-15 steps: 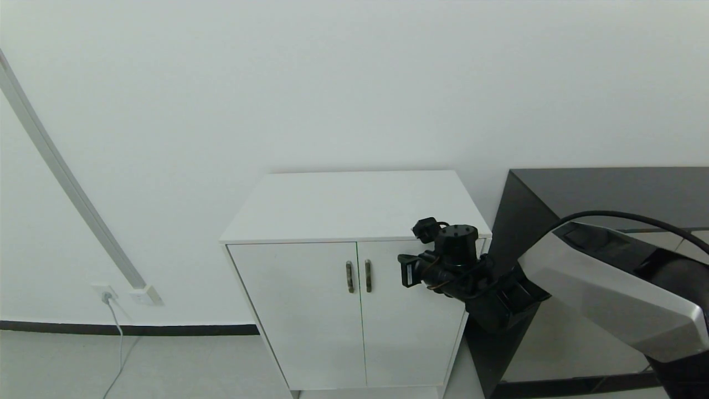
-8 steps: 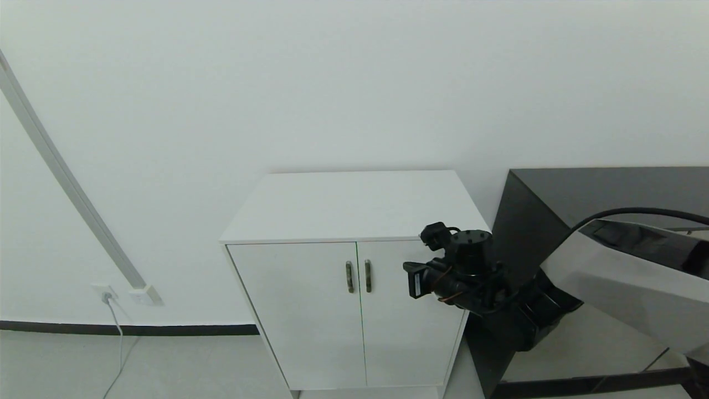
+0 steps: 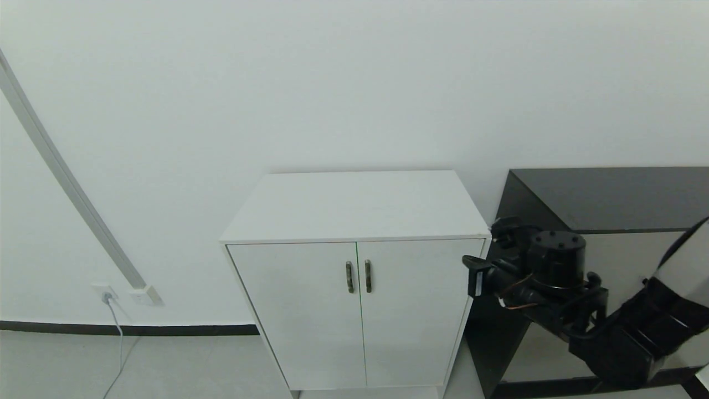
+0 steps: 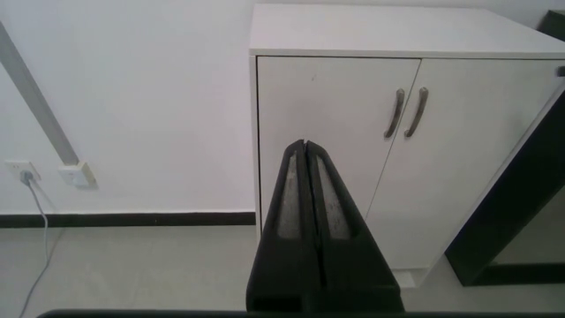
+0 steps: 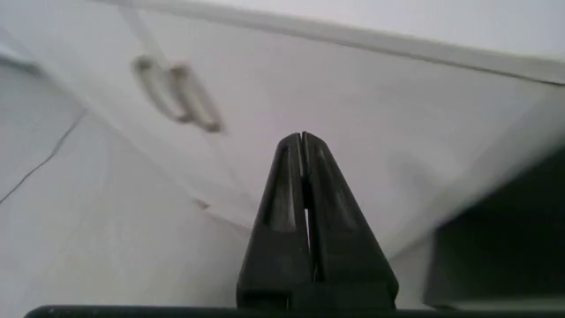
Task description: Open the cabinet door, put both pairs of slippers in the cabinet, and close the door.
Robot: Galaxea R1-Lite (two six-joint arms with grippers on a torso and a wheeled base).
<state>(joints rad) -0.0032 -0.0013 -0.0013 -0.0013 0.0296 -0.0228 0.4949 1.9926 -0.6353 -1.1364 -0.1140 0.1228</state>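
Observation:
A white cabinet (image 3: 354, 210) stands against the wall with both doors closed. Two dark vertical handles (image 3: 358, 276) sit side by side at the centre seam. My right arm's wrist (image 3: 545, 277) hangs beside the cabinet's right edge, in front of the black table. In the right wrist view my right gripper (image 5: 303, 137) is shut with nothing in it, and the cabinet's handles (image 5: 177, 93) lie beyond it. In the left wrist view my left gripper (image 4: 305, 143) is shut and empty, in front of the left door (image 4: 327, 115), some way off.
A glossy black table (image 3: 609, 194) stands close against the cabinet's right side. On the left wall a grey conduit (image 3: 66, 177) runs down to a socket (image 3: 105, 292) with a cable (image 3: 119, 343) trailing onto the floor. Open floor lies in front of the cabinet.
My right arm has swung to the right, from in front of the right door to beside the cabinet's right edge. The cabinet doors stay closed.

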